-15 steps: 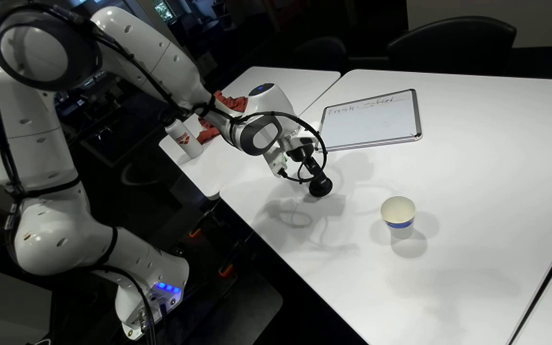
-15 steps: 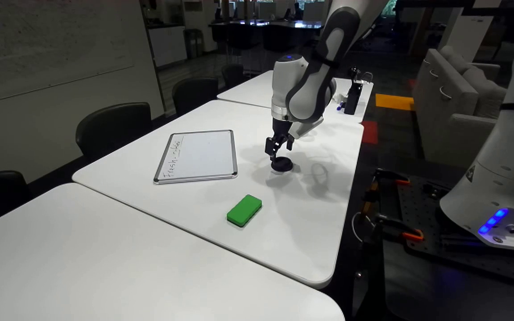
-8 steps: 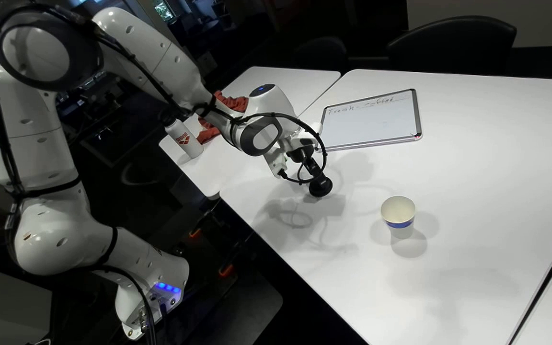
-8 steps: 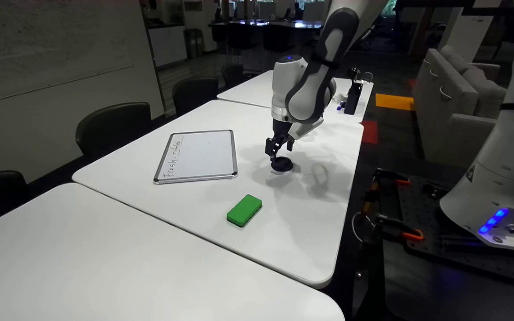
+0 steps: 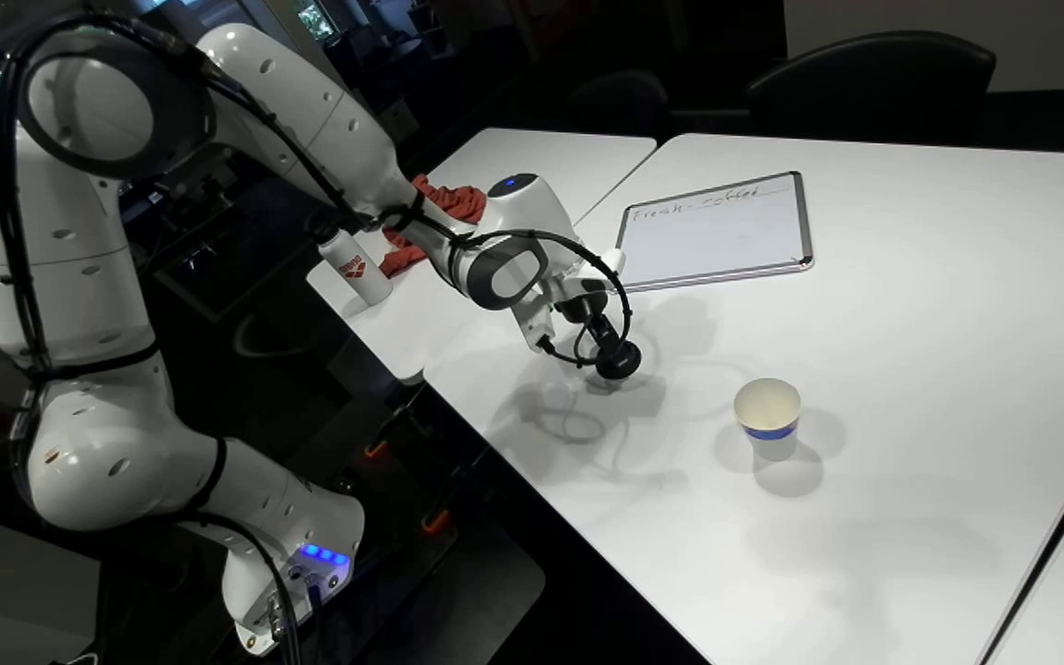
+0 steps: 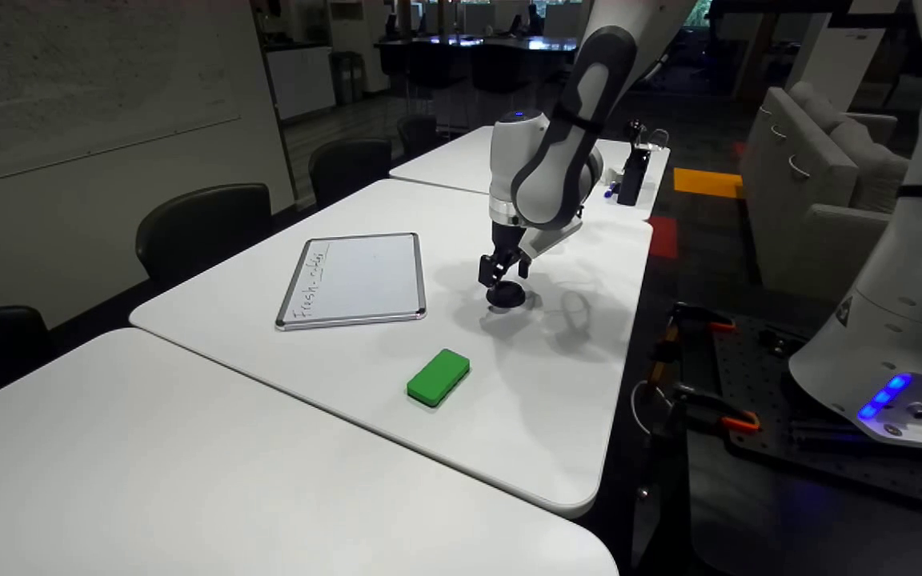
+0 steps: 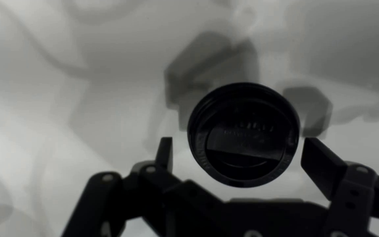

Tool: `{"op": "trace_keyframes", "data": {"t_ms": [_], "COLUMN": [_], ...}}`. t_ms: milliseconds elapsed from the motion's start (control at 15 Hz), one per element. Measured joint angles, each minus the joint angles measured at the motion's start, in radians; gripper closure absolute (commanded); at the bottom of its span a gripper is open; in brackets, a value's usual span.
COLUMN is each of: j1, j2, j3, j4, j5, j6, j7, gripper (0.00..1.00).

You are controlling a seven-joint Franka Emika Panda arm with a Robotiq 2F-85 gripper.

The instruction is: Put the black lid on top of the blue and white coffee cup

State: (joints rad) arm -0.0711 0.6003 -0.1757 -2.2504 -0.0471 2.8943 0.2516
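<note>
In both exterior views the table (image 5: 920, 305) is bright, the room (image 6: 329, 120) behind it dim. In the wrist view, soft shadows (image 7: 209, 72) overlap on the table, and the lid (image 7: 243, 138) shows lettering only faintly.

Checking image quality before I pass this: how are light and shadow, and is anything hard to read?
In the wrist view, the lid is so dark that its markings barely read, and grey shadows cross the table; in an exterior view, the cup casts several soft shadows; in both exterior views, the background is murky.
</note>
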Motion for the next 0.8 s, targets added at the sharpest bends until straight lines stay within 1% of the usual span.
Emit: {"op": "trace_keyframes", "data": {"t_ms": [400, 467, 600, 667, 800], "j1": [-0.013, -0.014, -0.016, -0.017, -0.018], "j2": [0.039, 0.044, 0.048, 0.049, 0.049], "j3": [0.008, 0.009, 0.010, 0.011, 0.014], "j4": [0.035, 0.039, 0.046, 0.049, 0.055], "j5": [0.015, 0.016, 0.018, 0.019, 0.021], "j6": [0.005, 0.005, 0.005, 0.005, 0.005], "j7": [-0.042, -0.049, -0.057, -0.063, -0.071], "gripper": [0.01, 0.12, 0.26, 0.32, 0.38]}}
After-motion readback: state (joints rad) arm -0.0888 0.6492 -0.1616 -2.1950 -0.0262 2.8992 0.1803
